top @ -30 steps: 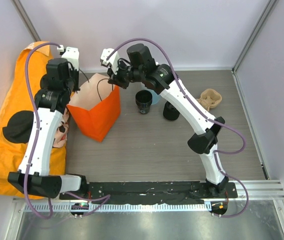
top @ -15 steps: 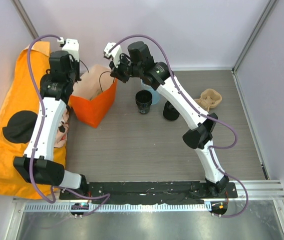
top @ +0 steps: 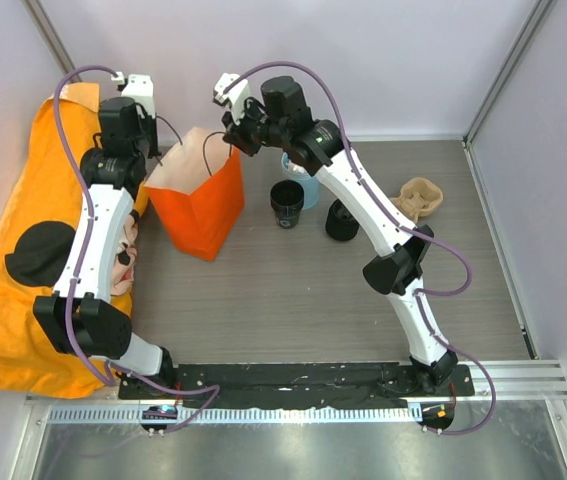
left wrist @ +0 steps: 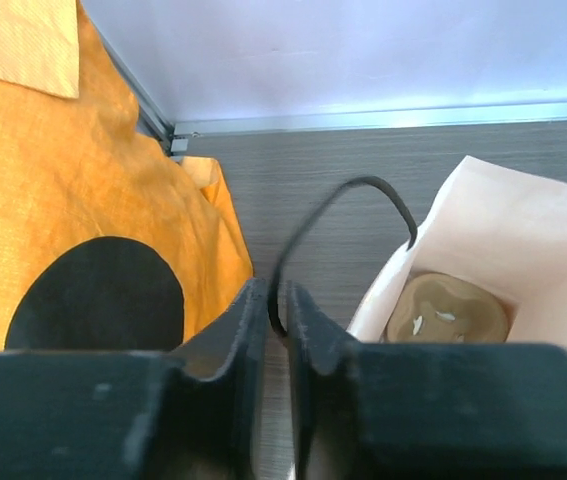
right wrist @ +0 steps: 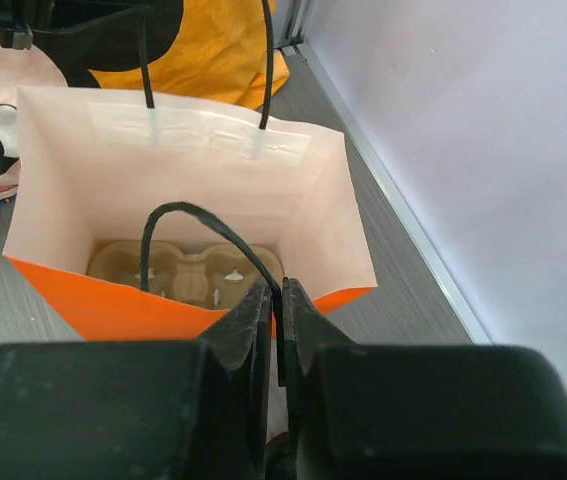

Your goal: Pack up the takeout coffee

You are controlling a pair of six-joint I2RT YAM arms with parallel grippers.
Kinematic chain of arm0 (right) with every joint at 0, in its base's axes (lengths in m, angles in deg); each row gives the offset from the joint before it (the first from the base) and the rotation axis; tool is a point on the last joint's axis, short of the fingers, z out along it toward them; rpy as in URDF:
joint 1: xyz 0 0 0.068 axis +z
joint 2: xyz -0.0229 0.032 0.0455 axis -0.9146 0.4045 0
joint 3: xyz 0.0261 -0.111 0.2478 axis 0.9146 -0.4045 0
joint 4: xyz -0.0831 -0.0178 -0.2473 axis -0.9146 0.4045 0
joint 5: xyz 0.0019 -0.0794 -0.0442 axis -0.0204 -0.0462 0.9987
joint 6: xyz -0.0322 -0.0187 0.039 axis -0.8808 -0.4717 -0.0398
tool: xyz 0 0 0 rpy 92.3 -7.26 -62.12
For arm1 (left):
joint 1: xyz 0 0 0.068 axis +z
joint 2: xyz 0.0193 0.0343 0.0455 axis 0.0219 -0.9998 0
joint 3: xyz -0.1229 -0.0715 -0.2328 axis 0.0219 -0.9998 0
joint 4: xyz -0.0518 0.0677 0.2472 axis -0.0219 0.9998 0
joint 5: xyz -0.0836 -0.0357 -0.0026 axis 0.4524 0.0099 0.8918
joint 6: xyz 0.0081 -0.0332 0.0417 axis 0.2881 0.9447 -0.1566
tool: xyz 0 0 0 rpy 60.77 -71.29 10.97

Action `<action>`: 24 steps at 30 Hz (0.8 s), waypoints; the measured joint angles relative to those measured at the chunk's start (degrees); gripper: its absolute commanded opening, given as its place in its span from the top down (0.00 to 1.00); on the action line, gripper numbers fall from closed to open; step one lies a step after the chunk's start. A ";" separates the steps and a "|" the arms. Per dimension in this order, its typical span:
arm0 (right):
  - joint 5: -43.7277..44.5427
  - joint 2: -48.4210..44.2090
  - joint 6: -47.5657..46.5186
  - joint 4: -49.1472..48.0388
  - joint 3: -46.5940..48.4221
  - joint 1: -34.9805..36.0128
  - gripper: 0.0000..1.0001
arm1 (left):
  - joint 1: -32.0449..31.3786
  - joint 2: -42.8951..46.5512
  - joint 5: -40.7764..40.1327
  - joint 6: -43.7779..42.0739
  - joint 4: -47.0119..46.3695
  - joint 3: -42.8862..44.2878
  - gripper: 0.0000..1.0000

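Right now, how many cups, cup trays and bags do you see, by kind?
Bags: 2, paper bag, cloth bag
Cups: 3, left black cup, right black cup, blue cup
Cup trays: 2, bagged tray, loose tray
Total: 7

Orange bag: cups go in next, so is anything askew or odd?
Nothing stands out: the bag stands open, left gripper and right gripper each shut on a handle, the cup carrier flat inside.

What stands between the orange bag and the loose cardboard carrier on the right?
Top view: a black cup, a light-blue cup behind it, and another black item partly under the right arm.
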 measured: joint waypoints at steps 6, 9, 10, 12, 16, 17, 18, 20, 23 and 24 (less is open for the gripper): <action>0.11 0.02 0.72 -0.22 0.07 0.02 0.19 | 0.02 0.00 1.01 1.03 -0.94 0.02 0.24; -0.09 0.02 1.01 0.26 0.98 0.02 0.00 | 0.02 -0.11 1.46 1.20 -0.68 0.50 0.16; -0.24 0.02 1.11 0.63 1.53 0.02 0.00 | 0.02 -0.28 1.57 1.29 -0.42 1.16 0.14; -0.68 0.02 1.27 1.01 2.97 0.02 0.00 | 0.02 -0.44 1.97 1.36 0.37 2.84 0.09; -2.49 -0.94 1.81 2.27 4.57 0.00 0.00 | 0.02 -0.33 3.50 1.66 2.29 8.50 0.02; -2.95 -1.40 1.86 2.73 4.59 0.00 0.00 | 0.02 -0.22 4.42 1.73 2.86 10.10 0.01; -3.98 -2.16 1.92 3.78 4.57 -0.02 0.00 | 0.02 0.07 5.97 1.90 3.63 11.72 0.00; -5.40 -3.85 2.19 5.09 3.76 -0.46 0.00 | 0.04 0.85 10.16 1.49 5.57 14.21 0.00; -9.99 -9.16 3.61 6.60 -0.68 -3.56 0.00 | -0.57 2.75 18.69 -0.81 10.27 17.81 0.00; -11.50 -11.61 4.11 6.86 -2.99 -5.64 0.00 | -1.18 3.39 20.72 -2.08 11.82 18.64 0.00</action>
